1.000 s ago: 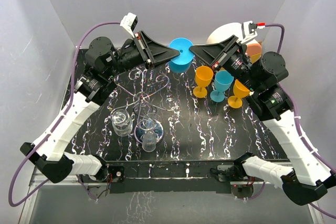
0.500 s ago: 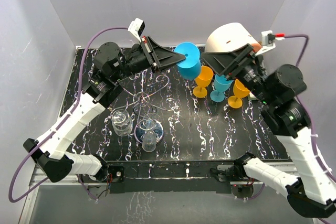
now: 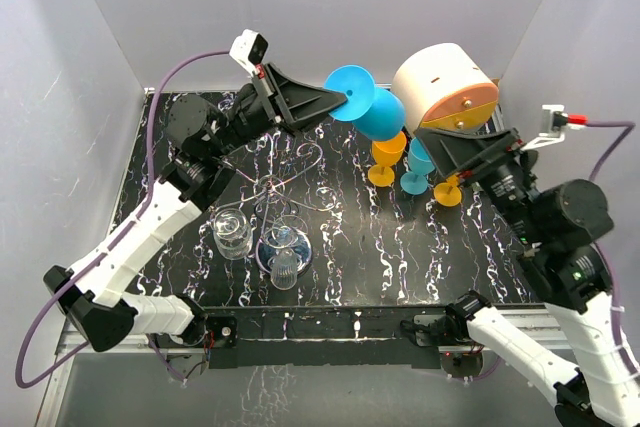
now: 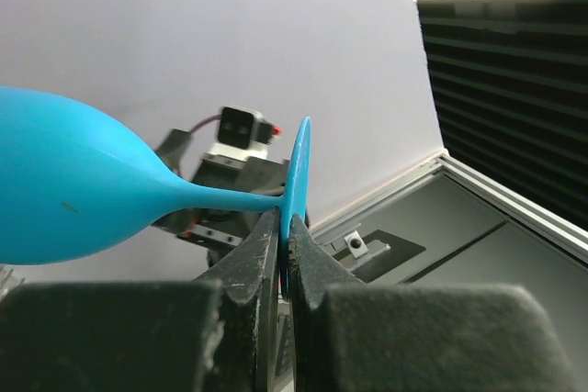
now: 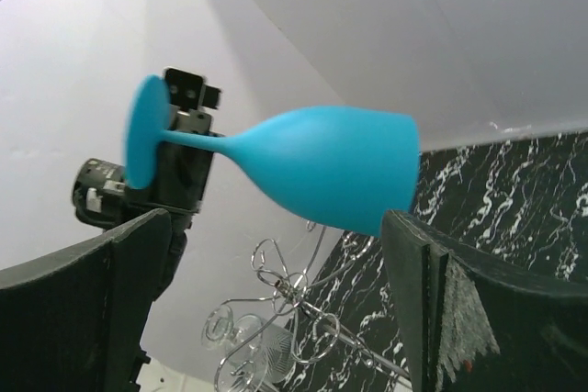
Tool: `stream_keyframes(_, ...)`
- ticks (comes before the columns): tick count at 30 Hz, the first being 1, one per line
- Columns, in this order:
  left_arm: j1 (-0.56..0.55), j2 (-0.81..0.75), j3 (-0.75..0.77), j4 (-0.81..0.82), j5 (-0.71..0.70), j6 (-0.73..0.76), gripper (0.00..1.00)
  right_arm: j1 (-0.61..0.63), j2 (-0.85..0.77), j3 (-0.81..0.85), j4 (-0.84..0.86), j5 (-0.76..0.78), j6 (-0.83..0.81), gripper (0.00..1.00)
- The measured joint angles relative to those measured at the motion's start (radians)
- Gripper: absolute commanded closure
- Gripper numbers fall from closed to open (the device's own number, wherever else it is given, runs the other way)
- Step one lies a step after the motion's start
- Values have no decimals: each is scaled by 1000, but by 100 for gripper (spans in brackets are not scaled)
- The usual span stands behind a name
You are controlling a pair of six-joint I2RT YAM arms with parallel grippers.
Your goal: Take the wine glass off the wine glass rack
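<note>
A blue wine glass (image 3: 378, 113) hangs on its side in the air over the back of the table. My left gripper (image 3: 338, 99) is shut on the rim of its round foot (image 4: 299, 167), with the stem and bowl (image 4: 73, 192) sticking out sideways. My right gripper (image 3: 432, 139) is open and raised to the right of the bowl (image 5: 335, 172). Its two fingers (image 5: 478, 305) stand wide apart below the bowl without touching it. The silver wine glass rack (image 3: 285, 182) stands on the black marbled table (image 3: 380, 247), and clear glasses (image 3: 232, 232) show by its base.
Two orange glasses (image 3: 388, 152) and a blue one (image 3: 418, 175) stand upright on the table right of the rack, under my right arm. More clear glasses (image 3: 285, 255) sit at the rack's near side. White walls close in the back and sides.
My right gripper has opened, let go of the blue glass and drawn back to the right. My left gripper has shut on the glass's foot and carried it slightly up.
</note>
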Motion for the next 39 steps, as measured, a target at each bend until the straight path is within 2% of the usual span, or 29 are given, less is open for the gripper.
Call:
stream_keyframes(5,0,-56,-54,89,3,-51,100,0,50,-48,35,-35,55,5)
stream_keyframes(11,0,-126,-91,216,10,-109,100,0,76,-60,112,-113,97,14)
stream_keyframes(17,0,-149,-99,346,35,-168,100,0,111,-61,343,-302,148,21)
stream_keyframes(19,0,-150,-101,359,40,-176,100,0,135,-61,445,-376,184,26)
stream_keyframes(25,0,-161,-117,381,46,-195,100,-2,208,-56,630,-513,287,57)
stream_keyframes(30,-2,-187,-134,393,45,-203,100,-1,225,-62,720,-556,362,91)
stream_keyframes(31,-2,-193,-135,393,41,-208,96,-1,219,-65,747,-564,380,99)
stream_keyframes(34,-6,-204,-143,381,37,-217,77,7,196,-77,836,-590,430,100)
stream_keyframes(36,-11,-212,-161,362,34,-206,55,8,185,-77,859,-599,446,100)
stream_keyframes(37,-11,-218,-171,341,31,-188,38,8,177,-77,864,-597,451,100)
stream_keyframes(39,-10,-233,-188,285,16,-143,16,5,164,-77,867,-575,448,100)
